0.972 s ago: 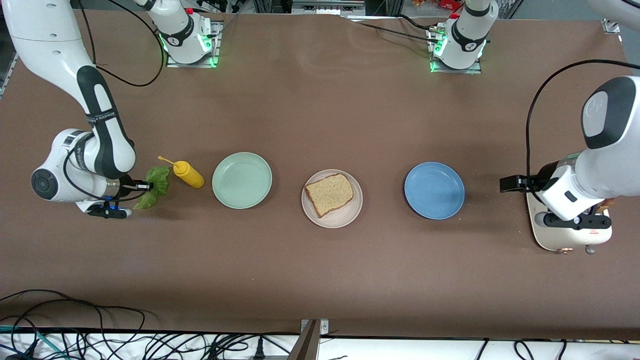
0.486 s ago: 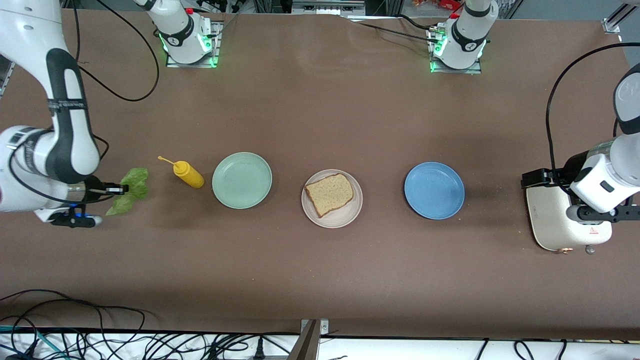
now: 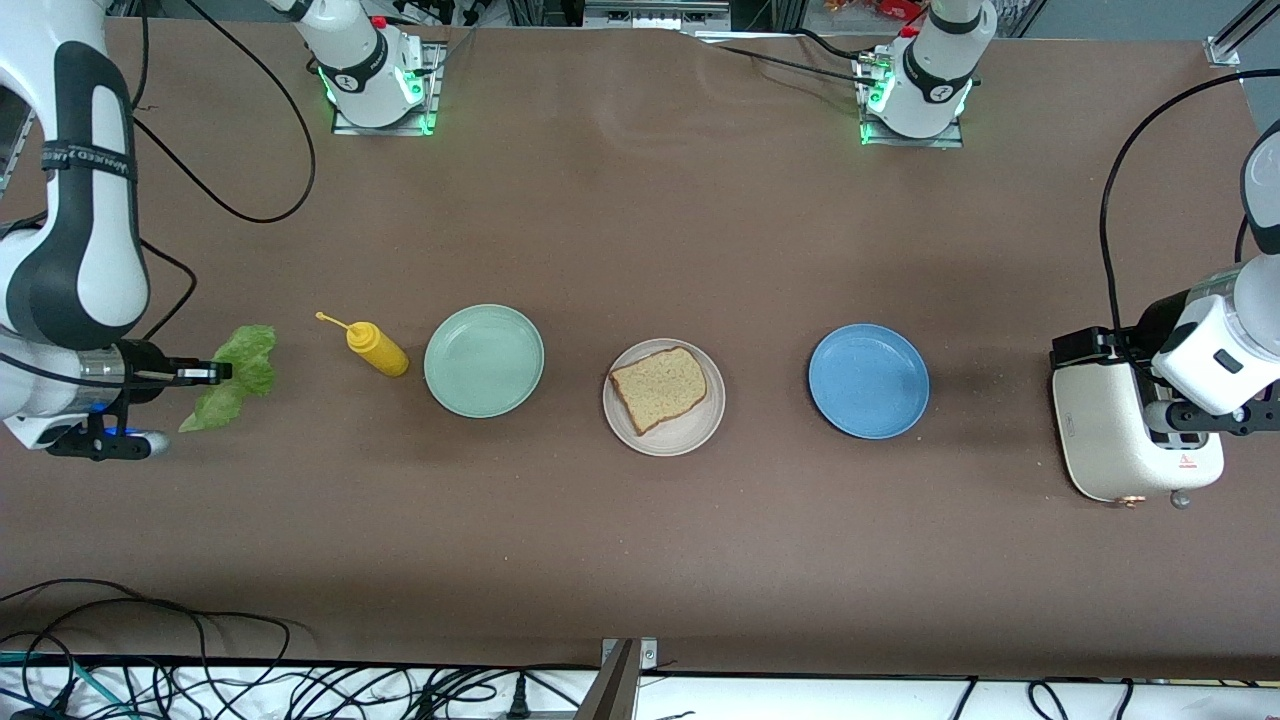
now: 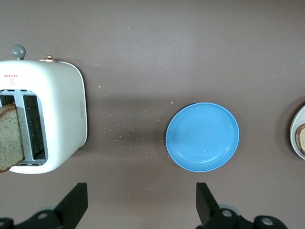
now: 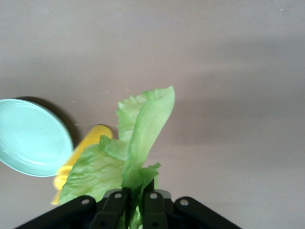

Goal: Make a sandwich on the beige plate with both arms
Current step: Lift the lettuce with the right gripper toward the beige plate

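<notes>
One bread slice point(image 3: 658, 388) lies on the beige plate point(image 3: 700, 432), which serves as the landmark here. Toward the right arm's end from it sit the green plate point(image 3: 484, 360), then the mustard bottle point(image 3: 376, 348). Past the bottle, the right gripper point(image 3: 212, 372) hangs over the table with its fingers clamped on the lettuce point(image 3: 232, 378), pinched by one end so the rest of the leaf droops free. Toward the left arm's end from the beige plate sit the blue plate point(image 3: 868, 380) and then the toaster point(image 3: 1110, 445), with a second slice point(image 4: 10, 138) standing in one slot. The left gripper point(image 4: 142, 202) hovers above the table by the toaster, fingers spread wide and empty.

Lettuce looks very light, limp and easy to tear, so a hold near the thicker stem end probably suits it best, and it will likely flop on release. Bread looks soft and crumbly; gripping across the crust edge with light pressure seems safest.

Small red print shows on the toaster's end, too small to read. Lettering runs along the right arm's black band, also unreadable.
</notes>
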Robot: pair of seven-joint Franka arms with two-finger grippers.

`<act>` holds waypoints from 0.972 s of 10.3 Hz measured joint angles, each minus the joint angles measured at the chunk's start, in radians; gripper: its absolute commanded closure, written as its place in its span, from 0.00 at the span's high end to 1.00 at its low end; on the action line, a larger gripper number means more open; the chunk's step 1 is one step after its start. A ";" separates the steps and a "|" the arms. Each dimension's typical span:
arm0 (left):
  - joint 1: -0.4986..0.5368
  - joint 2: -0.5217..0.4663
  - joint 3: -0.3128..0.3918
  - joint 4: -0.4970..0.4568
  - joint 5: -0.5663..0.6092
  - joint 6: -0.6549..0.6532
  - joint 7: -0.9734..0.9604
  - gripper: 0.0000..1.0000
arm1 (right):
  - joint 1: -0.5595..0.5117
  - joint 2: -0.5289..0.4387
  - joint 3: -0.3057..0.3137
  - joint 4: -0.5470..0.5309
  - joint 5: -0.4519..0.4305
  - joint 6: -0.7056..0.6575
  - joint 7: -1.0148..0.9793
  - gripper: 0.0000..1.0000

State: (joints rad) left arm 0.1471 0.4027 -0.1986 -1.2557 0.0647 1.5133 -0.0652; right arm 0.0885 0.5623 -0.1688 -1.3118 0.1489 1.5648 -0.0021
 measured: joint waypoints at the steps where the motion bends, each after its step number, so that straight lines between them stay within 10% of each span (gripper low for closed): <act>1: 0.008 0.000 0.000 -0.001 0.000 0.000 0.024 1.00 | 0.043 -0.003 0.014 0.008 0.002 -0.002 0.102 0.00; 10: 0.045 0.002 0.000 -0.003 0.000 0.000 0.072 1.00 | 0.482 0.085 0.099 0.005 0.072 0.332 0.943 0.00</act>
State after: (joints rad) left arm 0.1922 0.4046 -0.1989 -1.2591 0.0647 1.5131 0.0069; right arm 0.5710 0.6478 -0.0696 -1.3070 0.2209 1.8963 0.9411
